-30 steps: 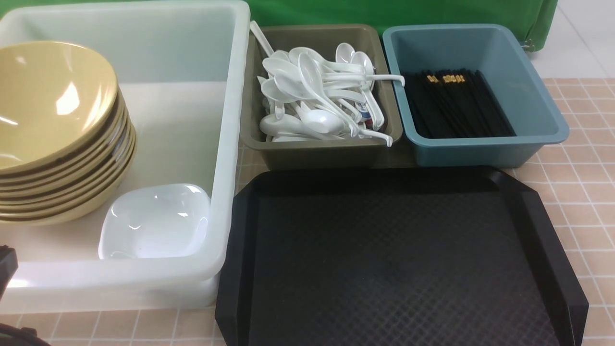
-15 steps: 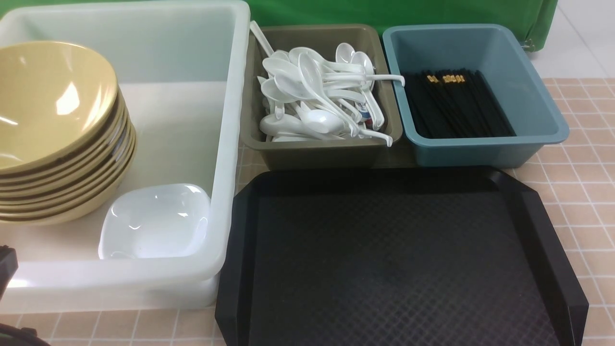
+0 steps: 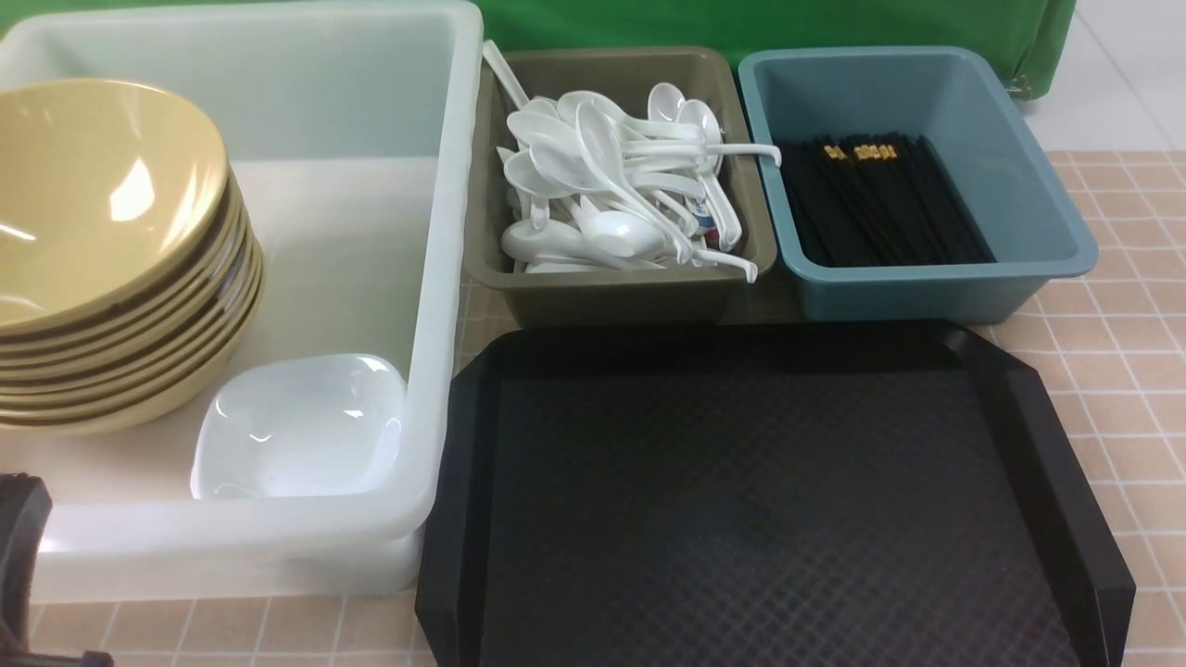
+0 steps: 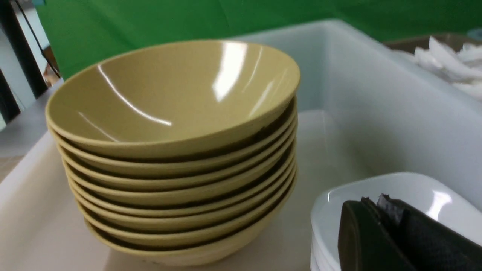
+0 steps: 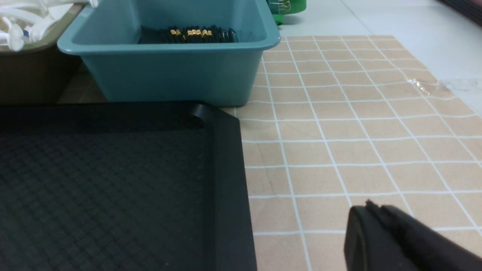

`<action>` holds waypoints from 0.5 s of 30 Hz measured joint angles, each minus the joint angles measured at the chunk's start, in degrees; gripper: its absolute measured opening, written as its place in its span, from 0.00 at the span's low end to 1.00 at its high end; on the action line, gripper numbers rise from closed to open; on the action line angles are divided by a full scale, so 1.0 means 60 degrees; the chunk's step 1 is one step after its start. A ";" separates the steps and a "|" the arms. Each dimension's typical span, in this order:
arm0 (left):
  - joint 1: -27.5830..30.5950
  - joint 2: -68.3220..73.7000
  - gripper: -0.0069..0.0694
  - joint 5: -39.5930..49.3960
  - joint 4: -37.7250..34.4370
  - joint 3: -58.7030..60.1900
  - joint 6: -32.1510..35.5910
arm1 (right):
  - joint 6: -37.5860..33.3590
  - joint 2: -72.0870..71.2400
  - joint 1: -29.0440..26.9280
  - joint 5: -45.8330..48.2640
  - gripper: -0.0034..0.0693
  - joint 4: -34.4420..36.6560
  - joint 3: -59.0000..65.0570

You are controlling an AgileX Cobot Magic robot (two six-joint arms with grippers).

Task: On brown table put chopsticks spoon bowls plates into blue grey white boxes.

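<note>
Several yellow bowls (image 3: 102, 250) are stacked at the left of the white box (image 3: 445, 278), with white plates (image 3: 296, 426) in its near corner. White spoons (image 3: 611, 195) fill the grey box (image 3: 602, 296). Black chopsticks (image 3: 880, 199) lie in the blue box (image 3: 927, 292). In the left wrist view my left gripper (image 4: 376, 201) is shut and empty, short of the plates (image 4: 414, 188) and the bowls (image 4: 169, 124). In the right wrist view my right gripper (image 5: 371, 209) is shut and empty above the brown table (image 5: 339, 131), right of the tray.
A black octagonal tray (image 3: 760, 500) with nothing on it lies in front of the grey and blue boxes. A dark part of my left arm (image 3: 23, 556) shows at the bottom left corner. A green backdrop stands behind the boxes.
The dark part of my left arm at the bottom left of the front view has come a little further into the picture. The dishes and boxes have not moved.
</note>
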 joint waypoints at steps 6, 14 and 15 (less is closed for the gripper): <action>0.0000 -0.0888 0.09 0.0738 0.0000 0.0603 -0.1316 | 0.0000 -0.0006 0.0000 0.0009 0.14 0.0000 0.0000; 0.0000 -0.0888 0.09 0.2379 0.0000 0.0603 -0.1380 | 0.0000 -0.0006 0.0000 0.0009 0.14 0.0000 0.0000; 0.0000 -0.0888 0.09 0.2380 0.0000 0.0603 -0.1380 | 0.0000 -0.0006 0.0000 0.0009 0.15 0.0000 0.0000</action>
